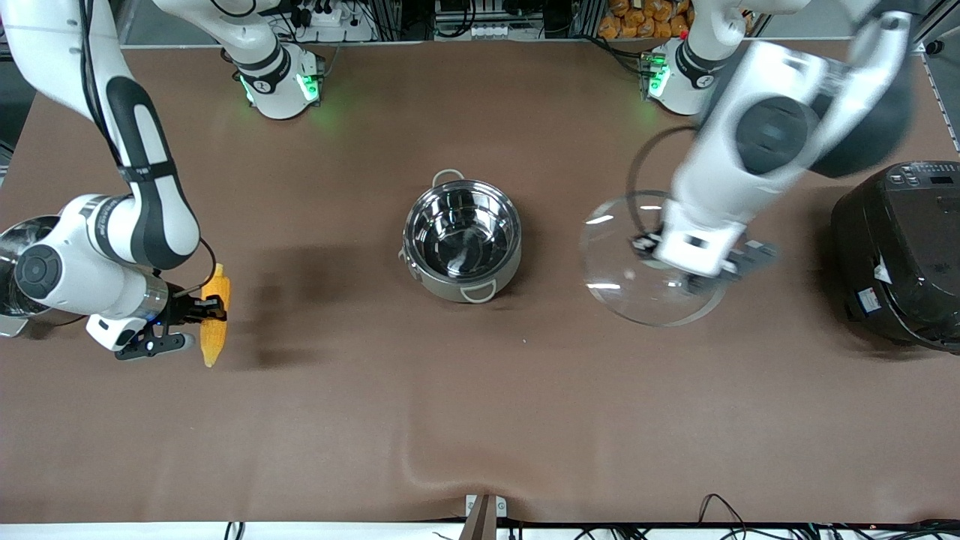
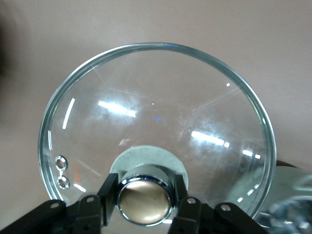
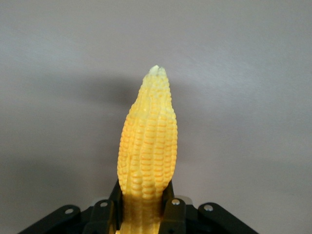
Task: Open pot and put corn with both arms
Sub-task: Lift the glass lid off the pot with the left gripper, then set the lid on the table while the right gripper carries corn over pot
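The steel pot (image 1: 462, 238) stands open at the table's middle, with nothing inside. My left gripper (image 1: 679, 274) is shut on the tan knob (image 2: 145, 200) of the clear glass lid (image 1: 622, 289) and holds the lid above the table between the pot and the rice cooker. In the left wrist view the fingers (image 2: 108, 192) clamp the knob on both sides. My right gripper (image 1: 210, 309) is shut on the yellow corn (image 1: 218, 285) and holds it above the table toward the right arm's end. In the right wrist view the corn (image 3: 148, 141) sticks out, tapered tip away from the gripper (image 3: 144, 204).
A big black rice cooker (image 1: 904, 255) stands at the left arm's end of the table. A steel steamer pot (image 1: 15, 262) shows partly under the right arm at the table's edge. The brown cloth has a fold (image 1: 420, 457) near the front edge.
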You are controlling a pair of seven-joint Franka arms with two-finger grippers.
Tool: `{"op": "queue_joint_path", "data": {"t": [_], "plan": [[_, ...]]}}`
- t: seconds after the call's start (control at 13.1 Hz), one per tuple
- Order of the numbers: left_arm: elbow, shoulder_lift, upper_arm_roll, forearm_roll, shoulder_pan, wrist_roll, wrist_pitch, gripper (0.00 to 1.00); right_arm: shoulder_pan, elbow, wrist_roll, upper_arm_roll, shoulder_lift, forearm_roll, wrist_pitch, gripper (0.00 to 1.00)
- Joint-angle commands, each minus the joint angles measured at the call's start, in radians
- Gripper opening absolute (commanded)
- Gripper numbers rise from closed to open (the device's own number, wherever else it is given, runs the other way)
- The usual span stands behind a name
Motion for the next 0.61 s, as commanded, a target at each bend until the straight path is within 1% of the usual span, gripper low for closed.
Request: {"op": "queue_joint_path", "data": {"t": [0.0,0.15,0.23,0.38,0.53], "plan": [[-0.240,-0.106,-0.021,-0.010,0.132,0.156,0.162,0.00,0.078,0.076,0.156,-0.004,-0.081,0.006,-0.183,0.26],[-0.394,-0.135,-0.019,-0.008,0.174,0.235,0.321,0.00,0.131,0.156,0.268,-0.002,-0.102,0.006,-0.308,0.26],[-0.444,-0.140,-0.019,-0.008,0.189,0.256,0.372,0.00,0.157,0.187,0.313,-0.002,-0.108,0.008,-0.348,0.26],[-0.503,-0.126,-0.018,-0.008,0.206,0.265,0.439,0.00,0.208,0.230,0.403,0.002,-0.116,0.009,-0.400,0.26],[-0.636,-0.128,-0.019,-0.008,0.255,0.265,0.599,0.00,0.291,0.253,0.529,0.007,-0.125,0.008,-0.419,0.27]]}}
